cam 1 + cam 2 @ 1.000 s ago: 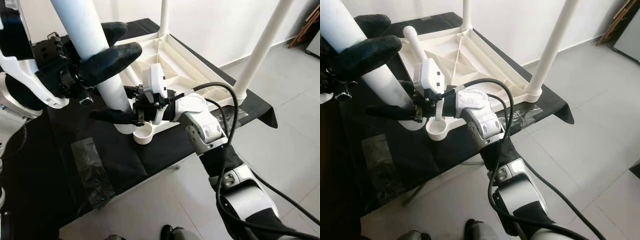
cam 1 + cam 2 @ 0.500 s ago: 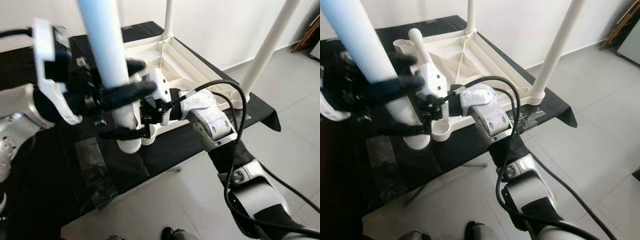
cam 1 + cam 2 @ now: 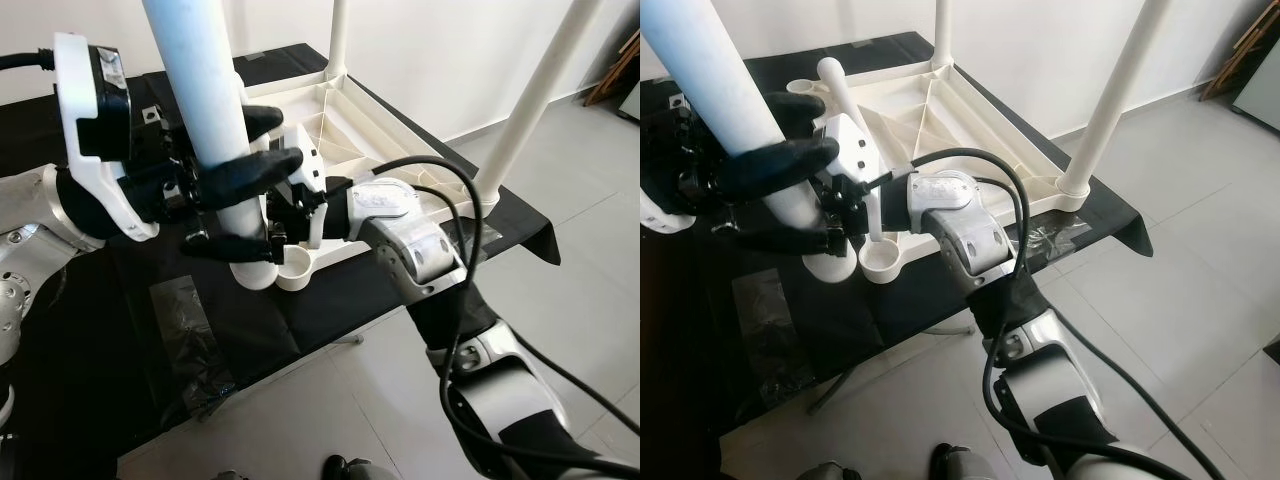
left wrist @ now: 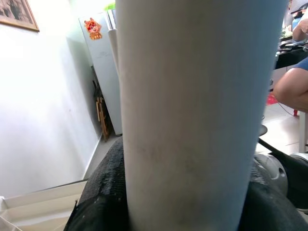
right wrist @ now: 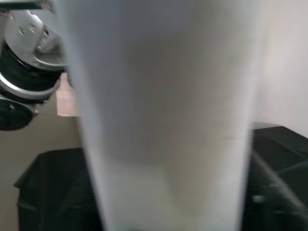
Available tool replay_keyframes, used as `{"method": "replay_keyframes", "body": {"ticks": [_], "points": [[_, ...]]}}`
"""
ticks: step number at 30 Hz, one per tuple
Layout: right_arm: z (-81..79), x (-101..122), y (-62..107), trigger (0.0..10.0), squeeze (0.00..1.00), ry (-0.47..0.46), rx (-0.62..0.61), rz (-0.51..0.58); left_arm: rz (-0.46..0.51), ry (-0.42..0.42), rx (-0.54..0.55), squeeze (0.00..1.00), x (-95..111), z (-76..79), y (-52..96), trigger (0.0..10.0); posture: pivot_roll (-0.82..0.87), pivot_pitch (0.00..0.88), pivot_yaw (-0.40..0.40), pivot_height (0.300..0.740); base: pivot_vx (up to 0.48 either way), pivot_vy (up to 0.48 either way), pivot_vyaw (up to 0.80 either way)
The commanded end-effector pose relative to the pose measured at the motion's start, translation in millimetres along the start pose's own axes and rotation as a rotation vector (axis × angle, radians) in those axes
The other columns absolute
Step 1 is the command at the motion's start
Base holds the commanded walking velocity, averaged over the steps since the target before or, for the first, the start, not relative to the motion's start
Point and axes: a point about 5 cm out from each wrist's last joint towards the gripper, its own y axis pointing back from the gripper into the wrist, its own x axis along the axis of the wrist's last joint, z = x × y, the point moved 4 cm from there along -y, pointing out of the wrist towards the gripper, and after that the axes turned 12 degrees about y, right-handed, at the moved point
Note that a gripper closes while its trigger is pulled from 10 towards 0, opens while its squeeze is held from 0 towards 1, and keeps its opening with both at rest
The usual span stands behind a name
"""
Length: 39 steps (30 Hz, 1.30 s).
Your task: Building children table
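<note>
- Left eye view: the white tabletop point(image 3: 350, 120) lies upside down on the black bench point(image 3: 120, 330), and two legs, the far leg point(image 3: 337, 35) and the right leg point(image 3: 530, 95), already stand in their corner sockets.
- A third leg point(image 3: 205, 110) is held nearly upright just beside the near corner socket point(image 3: 292, 270), its foot in the air above the bench and not in the cup.
- The left gripper point(image 3: 245, 170) has its jaws wrapped around this leg; the right gripper point(image 3: 240, 243) grips it lower down, near the foot.
- In the right eye view, a fourth leg point(image 3: 840, 95) lies loose across the tabletop.
- By my judgement the job is about half done: this leg must go into its socket, then the last one.
</note>
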Motion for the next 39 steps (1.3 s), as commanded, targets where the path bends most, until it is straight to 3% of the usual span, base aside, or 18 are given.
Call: {"method": "replay_keyframes", "body": {"ticks": [1,11,12,14,15,19,20,22,23,24,26,29,31,35,36,37,38,39], "points": [[-4.2,9,-12.1,0.0,0.00,0.030,0.029,0.013,-0.027,0.043,-0.064,0.00,-11,10.4,-6.6,0.0,-0.08,0.101,-0.044,0.740,0.000,0.000,0.00],[-12.8,1,-7.7,0.0,0.00,0.023,0.064,-0.029,-0.041,0.039,-0.069,0.00,-15,9.5,-6.0,0.0,-0.09,0.099,-0.041,0.740,0.000,0.000,0.00],[-12.7,-2,-5.4,0.0,0.00,0.029,0.064,-0.050,-0.051,0.058,-0.034,1.00,-18,3.2,-5.9,9.2,-0.09,0.100,-0.042,0.740,0.000,0.000,0.00],[-12.7,-2,-5.4,0.0,0.00,0.029,0.064,-0.050,-0.051,0.058,-0.034,1.00,-18,3.2,-5.9,9.2,-0.09,0.100,-0.042,0.740,0.000,0.000,0.00],[-11.2,-4,-4.0,0.0,0.00,0.031,0.055,-0.061,-0.043,0.048,-0.005,1.00,-16,-1.6,-5.4,10.0,-0.09,0.101,-0.043,0.740,0.000,0.000,0.00],[-9.1,-5,-2.6,0.0,0.00,0.035,0.043,-0.069,-0.030,0.029,0.035,1.00,-14,-7.9,-4.2,10.0,-0.09,0.101,-0.043,0.740,0.000,0.000,0.00],[1.6,-9,4.7,0.0,0.00,0.042,-0.011,-0.093,0.007,-0.019,0.197,1.00,-5,-34.6,10.0,10.0,-0.09,0.113,-0.044,0.740,0.000,0.000,0.00],[18.4,-15,18.1,0.0,0.00,0.050,-0.099,-0.132,0.061,-0.080,0.459,1.00,11,-73.1,41.9,10.0,-0.09,0.121,-0.043,0.740,0.000,0.000,0.00],[23.8,-17,23.1,0.0,0.00,0.051,-0.129,-0.145,0.078,-0.096,0.546,1.00,16,-84.2,54.9,10.0,-0.09,0.122,-0.043,0.740,0.000,0.000,0.00],[23.8,-17,23.1,0.0,0.00,0.051,-0.129,-0.145,0.078,-0.096,0.546,1.00,16,-84.2,54.9,10.0,-0.09,0.122,-0.043,0.740,0.000,0.000,0.00],[34.8,-21,36.2,0.0,0.00,0.049,-0.195,-0.177,0.143,-0.084,0.726,1.00,26,-102.4,89.7,10.0,-0.09,0.134,-0.046,0.740,0.000,0.000,0.00],[39.7,-22,42.0,0.0,0.00,0.046,-0.226,-0.189,0.169,-0.066,0.781,1.00,28,-105.6,103.3,10.0,-0.09,0.138,-0.047,0.740,0.000,0.000,0.00],[52.9,-23,55.9,0.0,0.00,0.035,-0.311,-0.198,0.175,-0.019,0.858,1.00,17,-101.6,125.7,10.0,-0.09,0.156,-0.052,0.740,0.000,0.000,0.00],[61.9,-18,64.0,0.0,0.00,0.019,-0.367,-0.165,0.155,0.039,0.869,1.00,-1,-91.6,131.9,10.0,-0.09,0.166,-0.056,0.740,0.000,0.000,0.00],[63.1,-11,67.0,2.5,0.00,-0.011,-0.354,-0.095,0.100,0.097,0.828,1.00,-24,-78.0,125.3,10.0,-0.09,0.190,-0.058,0.740,0.000,0.000,0.00],[62.5,-6,69.5,4.3,0.00,-0.032,-0.329,-0.037,0.049,0.148,0.780,1.00,-44,-63.6,117.8,10.0,-0.09,0.193,-0.059,0.740,0.000,0.000,0.00],[62.5,-6,69.5,4.3,0.00,-0.032,-0.329,-0.037,0.049,0.148,0.780,1.00,-44,-63.6,117.8,10.0,-0.09,0.193,-0.059,0.740,0.000,0.000,0.00],[60.0,-1,72.2,10.0,0.00,-0.058,-0.289,0.013,0.004,0.194,0.736,1.00,-64,-48.5,110.3,10.0,-0.09,0.204,-0.064,0.740,0.000,0.000,0.00]]}}
